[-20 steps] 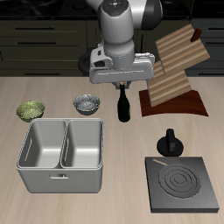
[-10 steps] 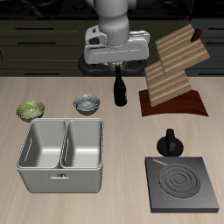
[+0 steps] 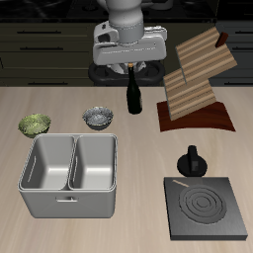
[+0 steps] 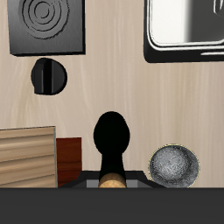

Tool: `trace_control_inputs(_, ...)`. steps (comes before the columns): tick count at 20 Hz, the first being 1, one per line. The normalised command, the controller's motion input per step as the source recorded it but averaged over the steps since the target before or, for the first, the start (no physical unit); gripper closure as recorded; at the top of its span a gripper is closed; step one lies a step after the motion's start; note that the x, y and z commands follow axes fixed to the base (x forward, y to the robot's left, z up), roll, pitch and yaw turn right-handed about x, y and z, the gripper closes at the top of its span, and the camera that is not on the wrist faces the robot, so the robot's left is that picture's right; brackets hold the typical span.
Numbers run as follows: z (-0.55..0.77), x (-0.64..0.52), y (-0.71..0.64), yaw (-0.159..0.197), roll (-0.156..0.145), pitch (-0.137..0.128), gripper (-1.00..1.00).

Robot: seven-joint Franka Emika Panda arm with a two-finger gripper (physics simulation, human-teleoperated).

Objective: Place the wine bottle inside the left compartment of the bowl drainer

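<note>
My gripper [image 3: 133, 71] is shut on the neck of the wine bottle [image 3: 135, 96], a slim dark bottle that hangs upright above the table, farther back than the bowl drainer. In the wrist view the wine bottle [image 4: 112, 140] shows from above, with its top between my fingers at the gripper [image 4: 111, 181]. The bowl drainer [image 3: 30, 193] is a light-grey basin near the table's front edge. A middle wall splits it into two deep wells, and both wells hold nothing. Part of the bowl drainer [image 4: 185, 59] also shows in the wrist view.
A small round metal bowl [image 3: 98, 119] stands just behind the drainer, to the left of the bottle. A green leafy bowl [image 3: 36, 125] sits beside it. A wooden rack [image 3: 195, 79], a black knobbed object [image 3: 191, 161] and a black stove plate [image 3: 206, 208] stand on the other side.
The gripper has risen and moved back, lifting the wine bottle off the table and a little higher.
</note>
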Motion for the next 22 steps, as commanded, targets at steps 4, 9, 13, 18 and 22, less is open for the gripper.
trace_control_inputs(4,0.13,-0.01,-0.08,0.006,-0.016,-0.014,1.00)
trace_control_inputs(9,0.26,0.15,-0.16,0.049,-0.057,-0.046,1.00)
trace_control_inputs(13,0.49,0.30,-0.39,0.013,-0.094,-0.066,1.00)
trace_control_inputs(18,0.27,0.36,-0.37,-0.022,-0.055,-0.034,1.00)
trace_control_inputs(22,0.06,0.36,-0.11,-0.014,0.007,0.002,1.00)
